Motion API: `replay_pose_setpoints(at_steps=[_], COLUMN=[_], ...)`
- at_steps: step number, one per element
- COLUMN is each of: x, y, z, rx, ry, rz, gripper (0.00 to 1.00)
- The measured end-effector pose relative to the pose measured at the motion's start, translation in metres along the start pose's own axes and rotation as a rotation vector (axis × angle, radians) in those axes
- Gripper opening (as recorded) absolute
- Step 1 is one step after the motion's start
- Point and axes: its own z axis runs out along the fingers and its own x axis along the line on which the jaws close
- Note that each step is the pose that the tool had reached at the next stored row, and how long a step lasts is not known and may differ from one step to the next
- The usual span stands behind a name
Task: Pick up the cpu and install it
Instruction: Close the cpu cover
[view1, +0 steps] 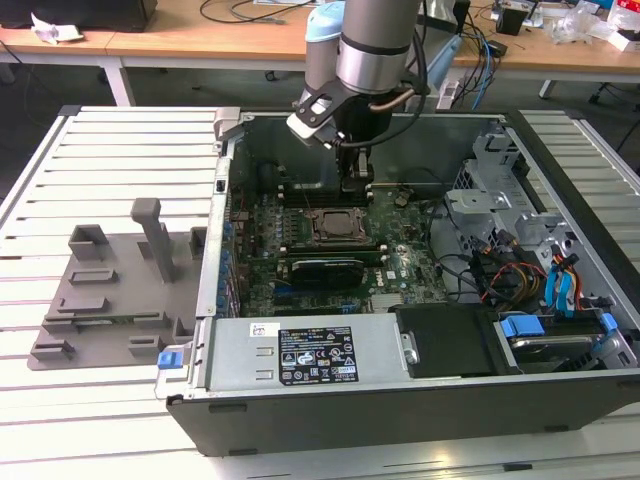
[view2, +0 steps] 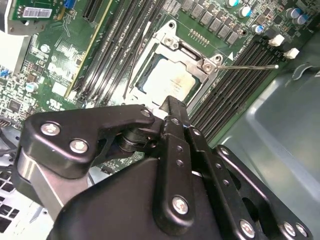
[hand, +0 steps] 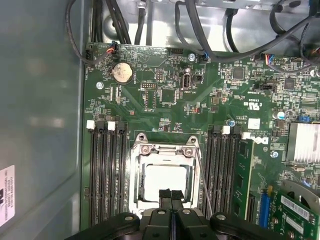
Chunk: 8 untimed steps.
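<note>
The white slatted table (view1: 120, 150) carries the biggest thing, an open dark metal computer case (view1: 300, 420), and on the exterior view's left of it a grey plastic tray (view1: 110, 290) with upright posts. Along the case's near side lies a grey sheet-metal cover bearing a black-and-white printed label (view1: 315, 355), its writing too small for me to make out. Deeper in sits the glossy green motherboard (hand: 165, 100), ribbed with long black memory slots (hand: 107, 170) on both sides of the socket. The square socket frame (hand: 162, 149) is bright steel with screw heads at its corners. Inside it the cpu (hand: 162, 180) lies flat, its pale silvery top smooth and matte; the second wrist view shows the cpu (view2: 167, 80) seated level in the frame. My pincer (hand: 171, 194) is black, jointed and bolted, its two fingers pressed together with nothing between them, tips over one edge of the chip; whether they touch it I cannot tell. Smallest is a round shiny coin battery (hand: 122, 73)
</note>
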Motion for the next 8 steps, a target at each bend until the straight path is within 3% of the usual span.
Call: replay_pose_setpoints(at_steps=[3, 5, 8], x=[-0.0003, -0.0006, -0.0008], y=[-0.0004, -0.0010, -0.0011], z=[-0.0075, -0.0178, -0.0206], rx=[0.0000, 0.0000, 0.0000], ry=[0.0001, 0.0000, 0.0001], rz=[0.000, 0.000, 0.000], gripper=[0.11, 0.11, 0.11])
